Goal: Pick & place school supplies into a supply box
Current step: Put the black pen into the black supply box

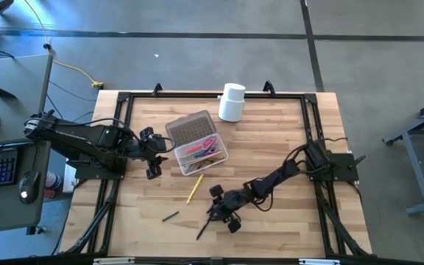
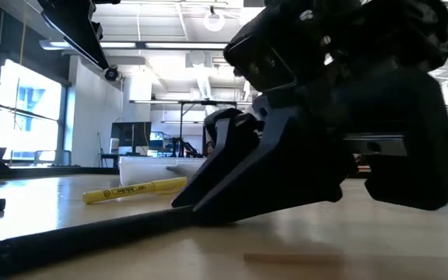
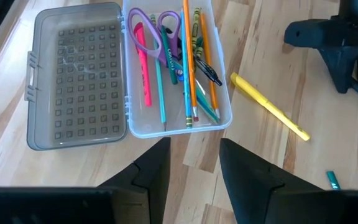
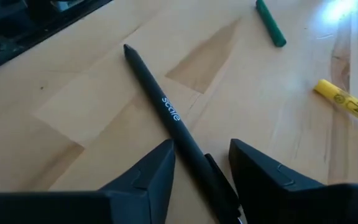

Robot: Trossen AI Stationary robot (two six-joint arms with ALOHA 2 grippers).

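The supply box [image 1: 201, 153] stands open on the table, its grey lid [image 3: 76, 74] folded flat beside it. Inside lie scissors [image 3: 160, 28], pens and pencils. A black pen [image 4: 166, 112] lies flat near the table's front edge. My right gripper [image 4: 201, 162] is low over it and open, one finger on each side of the pen's near part, slanting down. A yellow highlighter [image 1: 194, 189] and a short green pen [image 1: 170, 216] lie loose on the wood. My left gripper [image 3: 194, 155] hangs open above the table, just left of the box.
A white cylindrical container [image 1: 232, 101] stands at the far edge. A black metal frame [image 1: 124, 99] runs round the tabletop. Bare wood stretches between the box and my right gripper and along the front left.
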